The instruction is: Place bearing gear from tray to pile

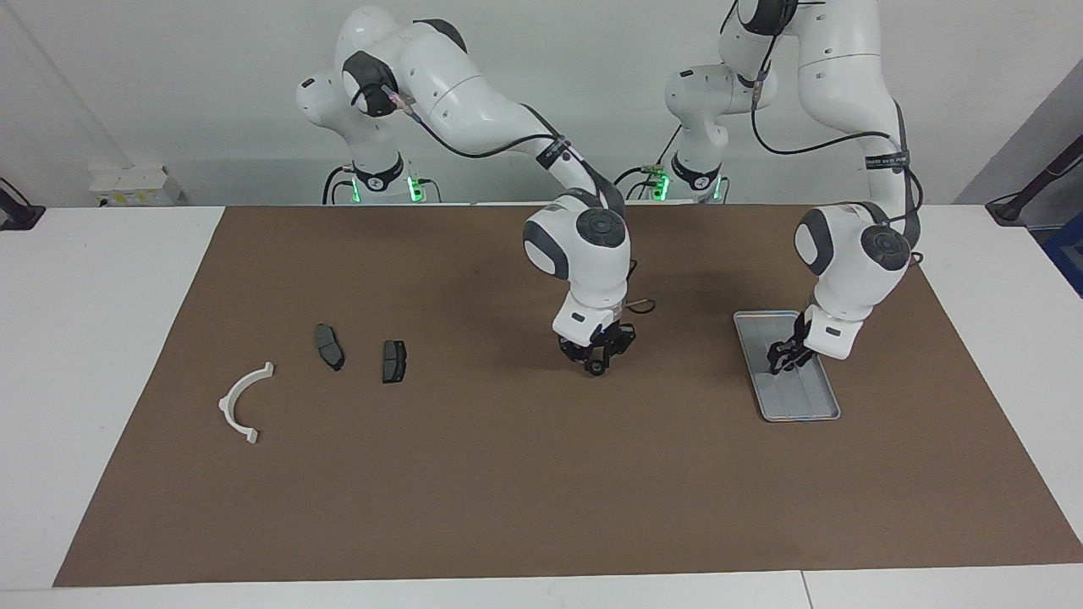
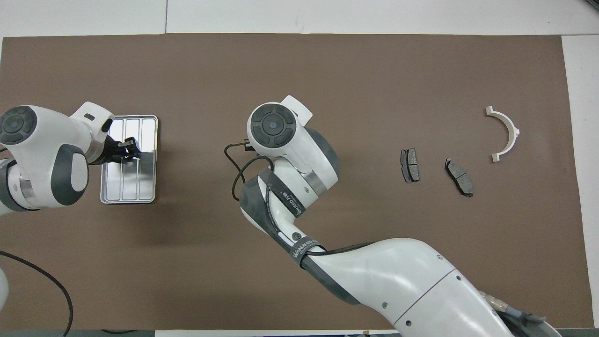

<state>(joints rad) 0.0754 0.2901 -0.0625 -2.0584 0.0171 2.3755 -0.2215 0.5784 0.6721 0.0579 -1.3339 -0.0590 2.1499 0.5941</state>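
Note:
A small dark bearing gear [image 1: 597,368] hangs just above the brown mat near the table's middle, with my right gripper [image 1: 596,362] shut on it. In the overhead view the right wrist hides both. The silver ridged tray [image 1: 802,404] [image 2: 136,185] lies toward the left arm's end, and nothing shows lying on its bare part. My left gripper [image 1: 782,357] [image 2: 125,150] hovers low over the tray. The pile lies toward the right arm's end: a white half-ring bracket [image 1: 227,404] [image 2: 514,133] and two dark brake pads [image 1: 329,346] [image 1: 393,360].
The brown mat [image 1: 508,491] covers most of the white table. A black cable loops at the right wrist [image 2: 238,173]. The two brake pads [image 2: 409,164] [image 2: 459,176] lie between the right gripper and the bracket.

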